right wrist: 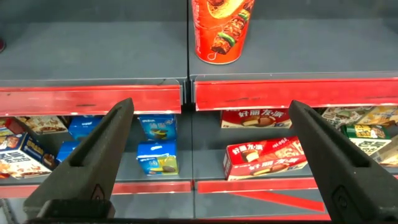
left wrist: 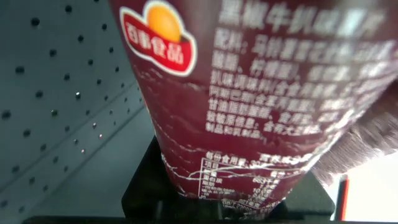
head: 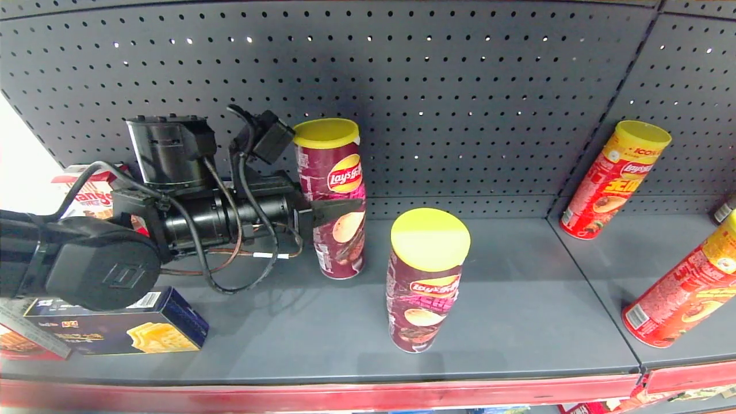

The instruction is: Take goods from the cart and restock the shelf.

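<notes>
A maroon chip can with a yellow lid stands upright near the back of the grey shelf. My left gripper comes in from the left and is shut on its lower half; one finger lies across the front. In the left wrist view the same can sits very close. A second maroon can stands upright nearer the shelf's front edge, to the right. My right gripper is open and holds nothing; it faces the shelf's red front rails below a red can.
Two red chip cans stand upright in the shelf section to the right. A blue cracker box lies at the front left under my left arm, an orange-and-white box behind it. Lower shelves hold several snack boxes.
</notes>
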Controlling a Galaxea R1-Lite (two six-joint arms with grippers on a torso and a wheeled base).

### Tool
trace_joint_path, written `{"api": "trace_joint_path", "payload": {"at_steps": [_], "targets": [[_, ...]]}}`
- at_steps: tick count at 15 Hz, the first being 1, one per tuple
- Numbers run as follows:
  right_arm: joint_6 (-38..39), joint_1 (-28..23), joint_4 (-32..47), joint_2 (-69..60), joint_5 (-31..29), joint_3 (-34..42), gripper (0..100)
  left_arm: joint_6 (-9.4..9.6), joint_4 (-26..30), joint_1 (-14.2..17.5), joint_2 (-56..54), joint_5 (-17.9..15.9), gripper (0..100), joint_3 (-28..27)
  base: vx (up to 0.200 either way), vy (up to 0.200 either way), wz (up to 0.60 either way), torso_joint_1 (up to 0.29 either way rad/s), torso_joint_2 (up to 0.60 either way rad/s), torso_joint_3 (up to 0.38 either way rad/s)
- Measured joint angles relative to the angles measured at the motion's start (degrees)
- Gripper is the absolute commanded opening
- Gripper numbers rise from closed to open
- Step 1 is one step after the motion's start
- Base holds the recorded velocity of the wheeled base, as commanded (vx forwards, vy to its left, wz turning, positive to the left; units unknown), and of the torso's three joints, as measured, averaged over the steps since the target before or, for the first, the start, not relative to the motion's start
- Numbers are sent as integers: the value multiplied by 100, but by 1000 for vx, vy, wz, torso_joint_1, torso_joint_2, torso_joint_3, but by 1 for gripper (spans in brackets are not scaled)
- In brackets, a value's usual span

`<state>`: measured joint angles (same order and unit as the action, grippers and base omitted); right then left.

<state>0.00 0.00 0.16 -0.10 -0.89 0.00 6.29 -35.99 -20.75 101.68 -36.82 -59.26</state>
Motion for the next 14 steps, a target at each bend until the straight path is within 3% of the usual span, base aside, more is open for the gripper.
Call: {"api": "trace_joint_path", "payload": {"at_steps": [5,10,14], "targets": [[0,0,2,0,0,0,100,28,141,-11,532,-139,0,-711,0,0,0,0,0,0],[0,0,2,0,0,0,100,60,-93,-127,1251,-372,0,-1626,0,0,0,0,0,0],[0,-2,2,2,2,0,100,419,-238,-234,1753,-391,0,-2002,0,0,0,0,0,0]]}}
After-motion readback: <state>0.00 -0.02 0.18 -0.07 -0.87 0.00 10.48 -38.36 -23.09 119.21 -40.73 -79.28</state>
